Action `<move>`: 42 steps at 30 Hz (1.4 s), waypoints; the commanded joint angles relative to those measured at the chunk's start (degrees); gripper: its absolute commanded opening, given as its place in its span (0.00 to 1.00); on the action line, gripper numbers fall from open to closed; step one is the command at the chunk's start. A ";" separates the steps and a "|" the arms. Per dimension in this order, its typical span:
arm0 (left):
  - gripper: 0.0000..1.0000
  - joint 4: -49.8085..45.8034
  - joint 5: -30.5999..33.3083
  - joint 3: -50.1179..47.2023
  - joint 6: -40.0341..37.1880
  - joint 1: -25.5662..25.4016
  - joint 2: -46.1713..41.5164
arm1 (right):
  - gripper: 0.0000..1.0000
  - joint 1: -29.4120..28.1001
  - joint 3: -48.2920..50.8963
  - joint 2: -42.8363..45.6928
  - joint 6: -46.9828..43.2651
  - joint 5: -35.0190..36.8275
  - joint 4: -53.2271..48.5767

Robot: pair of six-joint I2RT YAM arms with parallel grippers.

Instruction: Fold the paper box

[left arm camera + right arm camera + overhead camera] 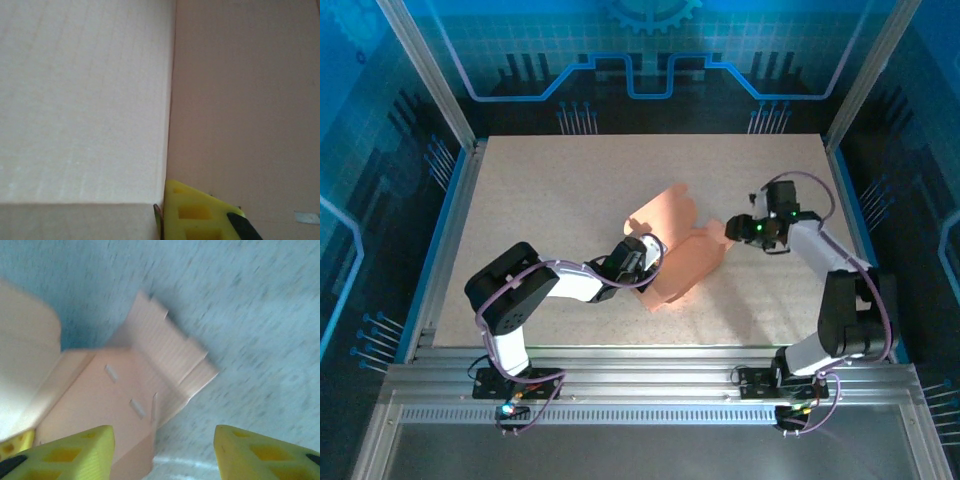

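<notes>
Clamping shut on the paper box (685, 265), the left pincer (642, 252) sits at the box's left edge in the top view. Its wrist camera shows one yellow finger (192, 212) pressed flat against a salmon-orange panel, right beside the thin edge of an upright wall that meets that panel at a crease; the other finger is hidden behind the wall. The right pincer (165, 440) is released: its two yellow fingers stand well apart with nothing between them, just off the box's right end, near a notched flap (170, 347) that lies flat on the worktop (260, 315). From that wrist view the box's floor panel carries small die-cut slots (111, 373), and a tall rounded flap (25, 355) rises at the left. In the top view the box lies near the centre of the speckled worktop, between the two arms and partly folded, with one flap raised toward the far side and a lower panel spreading toward the near edge. Blue-lit walls (380, 120) surround the worktop.
</notes>
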State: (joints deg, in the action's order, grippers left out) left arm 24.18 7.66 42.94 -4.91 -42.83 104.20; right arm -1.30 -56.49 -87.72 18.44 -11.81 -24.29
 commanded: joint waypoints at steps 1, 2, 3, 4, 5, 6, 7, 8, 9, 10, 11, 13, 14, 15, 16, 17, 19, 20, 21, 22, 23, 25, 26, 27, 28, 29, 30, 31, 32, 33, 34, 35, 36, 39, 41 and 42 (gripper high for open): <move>0.06 -5.45 -2.18 -0.84 -0.46 -0.19 1.06 | 0.54 2.37 -5.57 -6.69 -6.98 -2.82 -2.47; 0.06 -5.39 -2.21 -1.00 -0.37 -0.19 1.00 | 0.54 2.71 -7.43 -9.27 -8.41 -3.09 -3.08; 0.06 -5.30 -2.25 -0.98 -0.29 -0.16 1.08 | 0.53 3.14 -9.09 -11.33 -9.17 -3.72 -3.47; 0.06 -5.25 -2.26 -0.88 -0.23 -0.15 1.27 | 0.52 3.44 -10.95 -13.82 -9.59 -4.60 -4.07; 0.06 -5.24 -2.34 -0.89 -0.12 -0.22 1.32 | 0.51 3.74 -12.74 -15.90 -9.90 -6.50 -4.75; 0.06 -5.31 -2.39 -0.75 -0.04 -0.16 1.35 | 0.50 3.85 -14.21 -17.73 -10.03 -8.33 -5.25; 0.06 -5.34 -2.38 -0.67 0.07 -0.15 1.35 | 0.49 3.85 -15.54 -19.68 -9.70 -10.06 -5.54; 0.06 -5.40 -2.40 -0.75 0.11 -0.15 1.32 | 0.48 3.85 -16.62 -21.29 -9.39 -11.89 -5.77; 0.06 -5.41 -2.39 -0.70 0.23 -0.17 1.27 | 0.47 3.84 -17.52 -22.55 -9.25 -13.34 -6.05; 0.06 -5.42 -2.37 -0.66 0.25 -0.22 1.22 | 0.47 3.85 -18.50 -23.98 -9.20 -14.59 -6.89; 0.06 -5.59 -2.37 -0.55 0.27 -0.17 1.19 | 0.46 3.85 -19.23 -25.13 -9.52 -15.67 -7.69; 0.06 -5.75 -2.43 -0.45 0.33 -0.17 1.19 | 0.45 3.84 -19.23 -26.39 -10.07 -16.77 -8.05; 0.06 -5.90 -2.47 -0.37 0.34 -0.16 1.24 | 0.44 3.85 -18.93 -26.62 -10.62 -17.43 -8.20; 0.06 -5.98 -2.48 -0.39 0.35 -0.10 1.18 | 0.43 3.85 -18.42 -26.58 -10.96 -18.37 -8.25; 0.06 -6.11 -2.48 -0.35 0.41 -0.16 1.14 | 0.41 3.85 -17.69 -26.18 -11.30 -19.73 -8.12; 0.06 -6.24 -2.48 -0.39 0.42 -0.16 1.09 | 0.41 3.80 -16.67 -25.50 -11.40 -21.29 -7.45; 0.06 -6.25 -2.48 -0.25 0.45 -0.15 1.11 | 0.39 3.78 -14.76 -24.17 -11.41 -24.32 -6.19; 0.06 -6.30 -2.52 -0.18 0.47 -0.15 1.09 | 0.39 3.65 -13.92 -23.43 -11.41 -25.90 -5.74; 0.06 -6.34 -2.61 -0.18 0.57 -0.13 1.13 | 0.38 3.60 -13.21 -22.86 -11.41 -26.90 -5.60; 0.06 -6.44 -2.69 -0.05 0.67 -0.15 1.20 | 0.38 3.43 -12.68 -22.21 -11.56 -27.31 -5.64; 0.06 -6.51 -2.74 0.01 0.75 -0.19 1.24 | 0.36 3.13 -12.22 -21.60 -11.72 -26.95 -5.99; 0.06 -6.70 -2.87 0.14 1.00 -0.11 1.29 | 0.31 2.50 -11.81 -20.79 -12.57 -24.11 -7.06; 0.06 -6.71 -2.87 0.13 1.04 -0.15 1.31 | 0.29 2.02 -11.88 -20.52 -13.33 -21.34 -7.86; 0.06 -6.57 -2.87 0.11 1.04 -0.16 1.27 | 0.26 1.61 -12.08 -20.47 -13.92 -19.10 -8.49; 0.06 -6.57 -2.90 0.04 1.04 -0.15 1.27 | 0.25 1.26 -12.36 -20.47 -14.49 -17.46 -9.02; 0.06 -6.65 -2.91 0.05 0.99 -0.15 1.34 | 0.25 0.94 -12.58 -20.47 -14.75 -16.57 -9.11; 0.06 -6.63 -2.85 0.04 0.95 -0.15 1.37 | 0.25 0.85 -12.76 -20.39 -14.76 -15.51 -8.98; 0.06 -6.61 -2.91 0.17 0.95 -0.15 1.33 | 0.28 0.75 -12.91 -20.30 -14.54 -13.94 -8.65; 0.06 -6.67 -2.91 0.17 0.95 -0.18 1.32 | 0.32 0.63 -13.18 -20.21 -14.56 -12.35 -8.37; 0.06 -6.63 -2.91 0.13 0.95 -0.20 1.27 | 0.33 0.68 -13.45 -20.21 -14.60 -11.25 -8.23; 0.06 -6.61 -2.93 0.11 0.93 -0.17 1.28 | 0.34 0.68 -13.99 -20.21 -14.91 -10.42 -8.31; 0.06 -6.61 -2.91 0.04 1.02 -0.17 1.27 | 0.36 0.53 -14.50 -20.42 -15.42 -10.02 -8.47; 0.06 -6.61 -2.92 0.11 0.97 -0.21 1.31 | 0.35 0.52 -15.00 -20.62 -15.93 -9.75 -8.78; 0.06 -6.54 -2.84 0.04 0.87 -0.19 1.46 | 0.21 0.33 -16.69 -21.56 -16.98 -9.65 -10.04; 0.06 -6.61 -2.83 0.23 0.95 -0.15 1.61 | 0.00 0.03 -16.83 -21.38 -17.36 -10.39 -10.25; 0.06 -6.73 -2.83 0.35 0.95 -0.08 1.67 | 0.00 -0.21 -16.66 -21.07 -17.59 -10.59 -10.31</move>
State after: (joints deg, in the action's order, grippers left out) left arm 23.83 6.61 43.09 -4.47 -42.81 104.20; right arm -0.49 -71.90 -109.30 2.17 -22.92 -32.67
